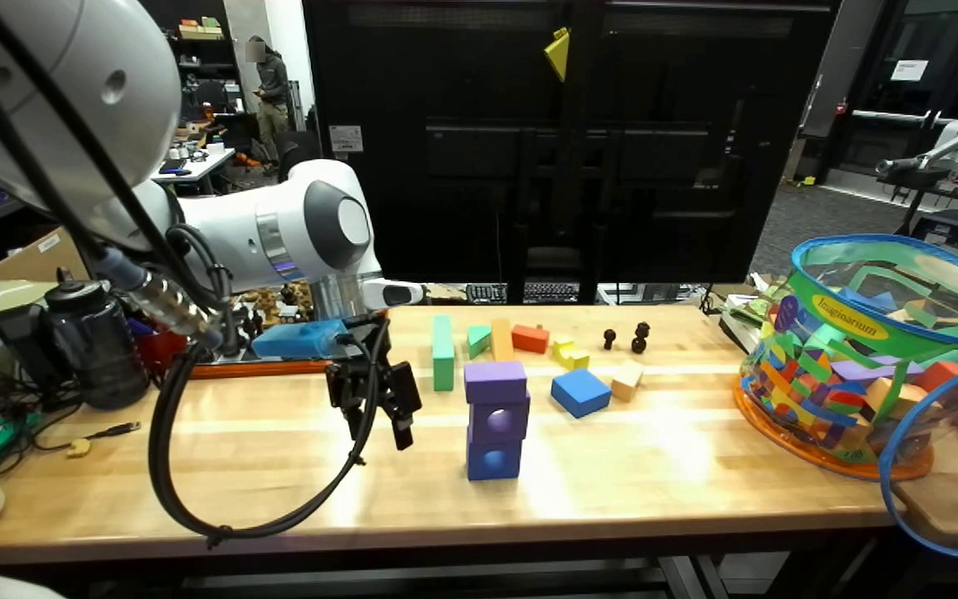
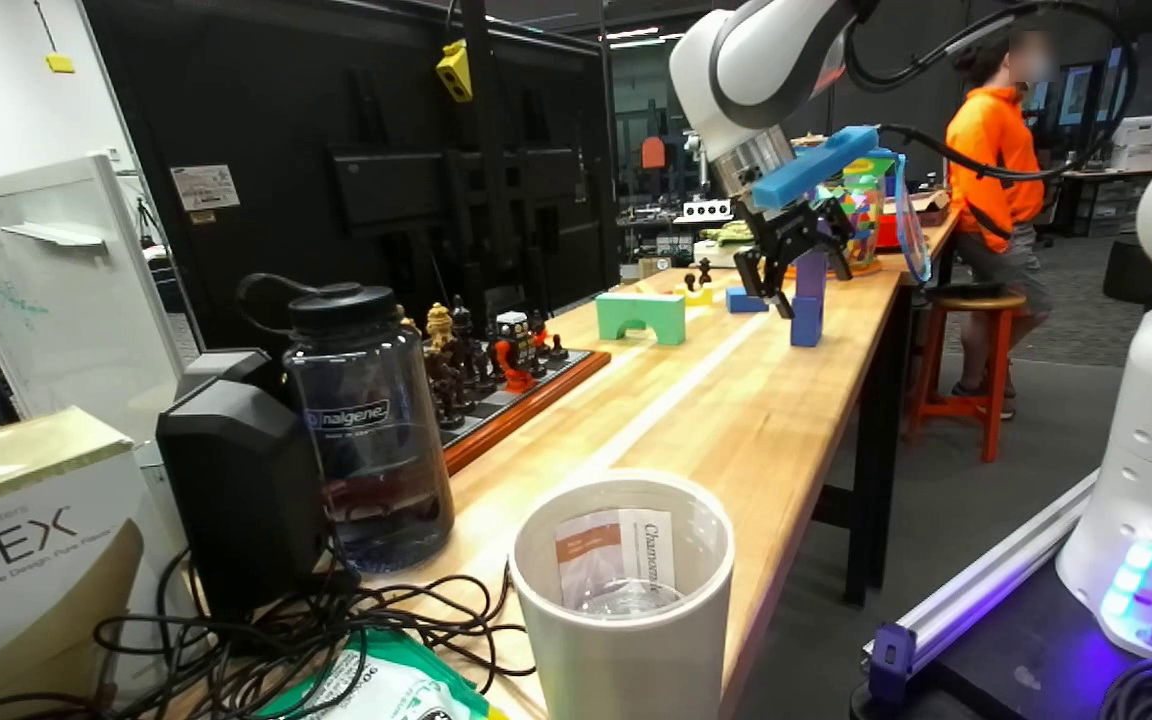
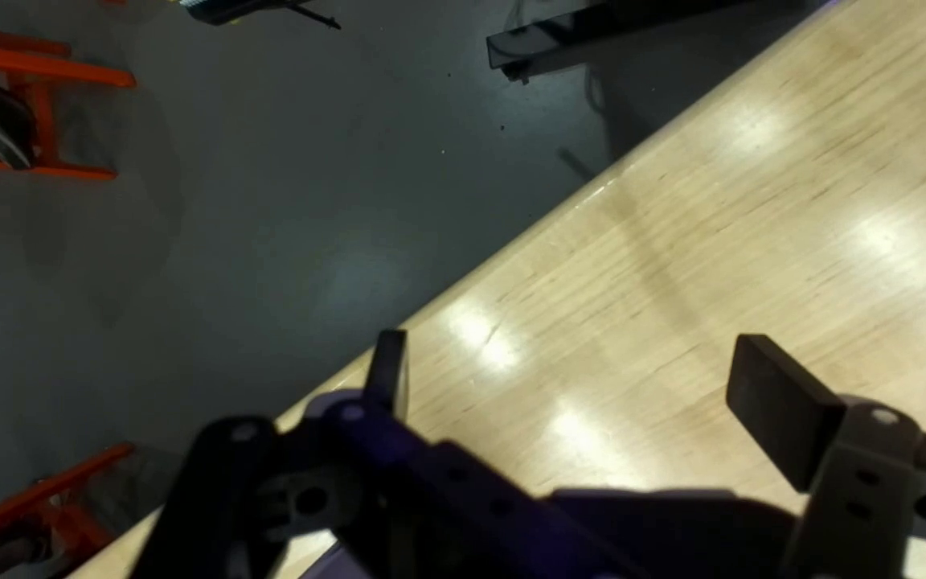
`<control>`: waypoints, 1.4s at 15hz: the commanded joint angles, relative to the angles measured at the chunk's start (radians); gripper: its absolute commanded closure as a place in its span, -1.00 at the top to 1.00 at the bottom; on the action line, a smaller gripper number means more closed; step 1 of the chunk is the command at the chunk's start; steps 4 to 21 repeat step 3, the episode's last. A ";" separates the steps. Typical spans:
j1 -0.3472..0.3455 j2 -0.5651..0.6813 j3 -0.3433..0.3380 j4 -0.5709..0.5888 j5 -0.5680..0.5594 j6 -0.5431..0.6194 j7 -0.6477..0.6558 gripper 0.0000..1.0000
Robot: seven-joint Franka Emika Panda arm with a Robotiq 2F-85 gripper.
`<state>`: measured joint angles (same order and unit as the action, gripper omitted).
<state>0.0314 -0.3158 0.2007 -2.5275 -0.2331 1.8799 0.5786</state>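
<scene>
Wrist view, gripper [image 3: 571,362]: black and released, its two fingers [image 3: 780,410] spread wide, with the pale wooden table [image 3: 672,241] showing between them.
Wrist view, lower border: a purple sliver [image 3: 337,565], too cropped to identify.
Wrist view, floor [image 3: 294,217]: grey, beyond the diagonal table edge.
Block tower [image 1: 497,423]: in an exterior view, it stands upright on the table, toward the near edge. Three pieces high, flat purple on top, deeper purple in the middle, blue at the base; the lower two each show a paler round patch in front.
White arm [image 1: 292,212]: extends from the upper left, bent down at the wrist so the gripper hangs tips-down beside the tower, a gap between them.
Behind the tower: green block [image 1: 443,366], orange block [image 1: 501,339], red block [image 1: 530,339] and blue block [image 1: 581,393].
Block tower [image 2: 806,325]: in an exterior view, partly hidden behind the gripper, purple showing above blue.
White arm [image 2: 756,60]: slanting from the top of the frame, fingers parted and aimed at the table.
Arch shape: green block [image 2: 651,308] seen side-on.
</scene>
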 commanded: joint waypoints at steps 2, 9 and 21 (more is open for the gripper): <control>0.006 0.001 -0.005 0.002 -0.001 -0.003 0.001 1.00; 0.006 0.001 -0.005 0.002 -0.001 -0.003 0.001 1.00; 0.006 0.001 -0.005 0.002 -0.001 -0.003 0.001 1.00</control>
